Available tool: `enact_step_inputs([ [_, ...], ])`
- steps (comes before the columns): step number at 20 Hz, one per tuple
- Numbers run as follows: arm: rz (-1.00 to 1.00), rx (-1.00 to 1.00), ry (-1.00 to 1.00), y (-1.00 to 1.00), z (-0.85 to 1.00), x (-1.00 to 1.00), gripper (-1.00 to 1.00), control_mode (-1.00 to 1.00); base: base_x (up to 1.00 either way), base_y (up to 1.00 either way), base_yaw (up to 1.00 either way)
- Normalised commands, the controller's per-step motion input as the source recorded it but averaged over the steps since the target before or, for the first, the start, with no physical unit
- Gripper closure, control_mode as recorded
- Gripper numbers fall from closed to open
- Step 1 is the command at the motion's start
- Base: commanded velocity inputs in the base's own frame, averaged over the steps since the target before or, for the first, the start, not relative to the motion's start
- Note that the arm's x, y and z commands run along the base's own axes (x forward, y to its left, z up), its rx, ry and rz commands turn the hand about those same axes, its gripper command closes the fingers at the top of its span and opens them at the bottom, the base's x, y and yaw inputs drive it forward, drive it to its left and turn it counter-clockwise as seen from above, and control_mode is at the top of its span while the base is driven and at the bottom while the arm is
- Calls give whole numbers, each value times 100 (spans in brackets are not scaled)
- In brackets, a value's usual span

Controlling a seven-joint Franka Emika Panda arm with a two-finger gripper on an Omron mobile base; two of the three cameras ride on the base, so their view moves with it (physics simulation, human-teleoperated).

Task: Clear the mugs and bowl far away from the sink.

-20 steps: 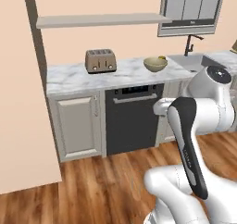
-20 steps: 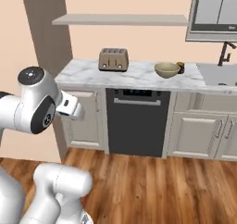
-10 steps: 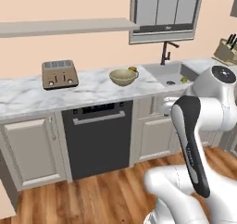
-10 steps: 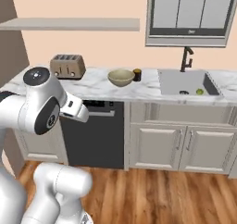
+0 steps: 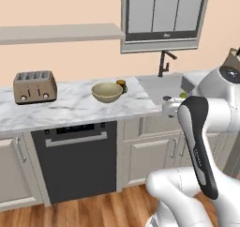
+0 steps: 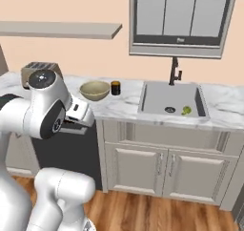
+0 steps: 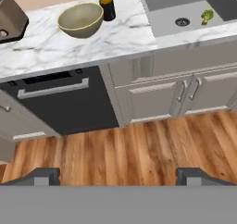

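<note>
So the gripper [image 7: 118, 174] is just hanging out over the wood floor [image 7: 139, 149] in front of the cabinets, jaws spread wide with nothing between them. The bowl [image 7: 80, 20] sits on the marble counter [image 7: 55, 47] near the back edge, above the dishwasher [image 7: 65, 105]. The black mug [image 7: 107, 8] is right beside the bowl, on the side toward the sink [image 7: 185, 12], close to the sink's near corner. The piece of broccoli is lying inside the sink basin, just beside the round drain [image 7: 182, 21]. A toaster [image 5: 34, 86] is at the far end of the counter, well apart from the bowl. The black faucet [image 6: 175, 71] stands at the sink's back edge.
</note>
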Motion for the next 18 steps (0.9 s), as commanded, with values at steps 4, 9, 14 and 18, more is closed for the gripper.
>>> enact_step_inputs([
  [4, 0, 0, 0, 0, 0, 0, -100, 100, 84, -21, 26],
  [9, 0, 0, 0, 0, 0, 0, -100, 100, 95, -51, 25],
  [14, 0, 0, 0, 0, 0, 0, -100, 100, 52, -61, 27],
  [18, 0, 0, 0, 0, 0, 0, -100, 100, 61, -19, 19],
])
